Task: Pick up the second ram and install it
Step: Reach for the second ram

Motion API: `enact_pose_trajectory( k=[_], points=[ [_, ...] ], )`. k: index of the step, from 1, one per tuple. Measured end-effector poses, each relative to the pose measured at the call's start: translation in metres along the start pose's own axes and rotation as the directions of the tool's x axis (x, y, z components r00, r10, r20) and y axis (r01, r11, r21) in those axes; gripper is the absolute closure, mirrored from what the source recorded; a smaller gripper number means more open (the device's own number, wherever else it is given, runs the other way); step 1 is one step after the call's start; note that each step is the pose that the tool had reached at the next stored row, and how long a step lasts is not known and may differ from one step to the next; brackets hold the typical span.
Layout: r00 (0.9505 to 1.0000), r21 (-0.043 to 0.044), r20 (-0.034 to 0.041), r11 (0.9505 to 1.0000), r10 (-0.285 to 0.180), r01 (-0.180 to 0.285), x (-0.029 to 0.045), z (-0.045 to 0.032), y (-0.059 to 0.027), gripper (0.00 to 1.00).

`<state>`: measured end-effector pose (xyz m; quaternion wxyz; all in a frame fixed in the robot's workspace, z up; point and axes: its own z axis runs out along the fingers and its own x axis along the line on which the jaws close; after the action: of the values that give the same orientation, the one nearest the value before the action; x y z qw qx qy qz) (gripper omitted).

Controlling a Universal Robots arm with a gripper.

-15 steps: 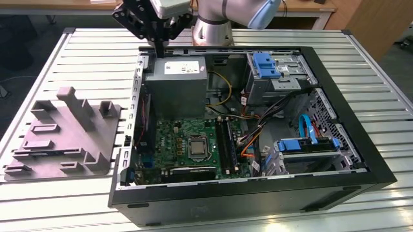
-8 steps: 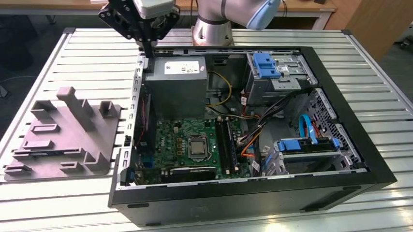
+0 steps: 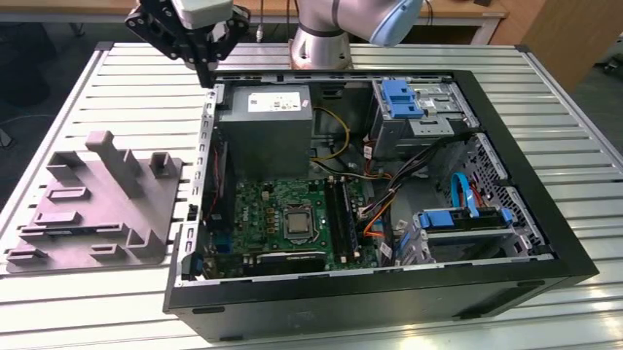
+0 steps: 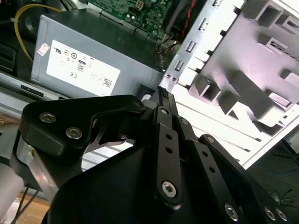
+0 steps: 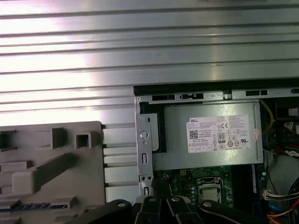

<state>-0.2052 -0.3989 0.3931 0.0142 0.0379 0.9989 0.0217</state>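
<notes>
I'd watch the computer case (image 3: 370, 299) first. Its wall runs between the power supply (image 3: 265, 124) and the grey slotted block (image 3: 98, 204) outside, and a low sweep across could clip that sheet metal. The gripper (image 3: 206, 73), hanging above the power supply's outer corner, looks pressed together and empty. The second ram (image 5: 39, 204) lies in the block, on the side far from the power supply, untouched.

Matte black metal gripper (image 3: 206, 73). Silver ribbed metal table (image 3: 127, 102), parallel slat stripes. Pale grey slotted plastic block (image 3: 98, 197). Blue-green narrow circuit-board stick (image 5: 37, 204). Black open computer case (image 3: 389, 292). Dark green square motherboard (image 3: 258, 200). Grey box power supply (image 3: 262, 138), white label. Yellow cable (image 3: 346, 131). Blue plastic drive bracket (image 3: 401, 98).
</notes>
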Motion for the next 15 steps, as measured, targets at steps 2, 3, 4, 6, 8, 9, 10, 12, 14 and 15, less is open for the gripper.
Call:
enact_pose_trajectory(
  k=[2,3,4,6,8,9,10,12,14,15],
  points=[
    [1.0,-0.0001,0.0005,1.0,0.0,0.0,0.0065,-0.0002,-0.0005,0.9],
    [1.0,-0.0001,0.0007,1.0,0.0,0.0,0.0093,-0.0002,-0.0007,0.9],
    [1.0,-0.0002,0.001,1.0,0.0,0.0,0.0122,-0.0002,-0.001,0.9],
    [1.0,-0.0002,0.0012,1.0,0.0,0.0,0.0181,-0.0004,-0.0014,0.9],
    [1.0,-0.0002,0.0014,1.0,0.0,0.0,0.0235,-0.0006,-0.0018,0.9],
    [1.0,-0.0001,0.0015,1.0,0.0,0.0,0.0259,-0.0007,-0.002,0.9],
    [1.0,-0.0001,0.0016,1.0,0.0,0.0,0.0286,-0.0008,-0.0022,0.9],
    [1.0,-0.0002,0.0019,1.0,0.0,0.0,0.0338,-0.0009,-0.0026,0.9],
    [1.0,-0.0002,0.0022,1.0,0.0,0.0,0.0389,-0.001,-0.003,0.9],
    [1.0,-0.0003,0.0023,1.0,0.0,0.0,0.0414,-0.001,-0.0031,0.9]
  ],
)
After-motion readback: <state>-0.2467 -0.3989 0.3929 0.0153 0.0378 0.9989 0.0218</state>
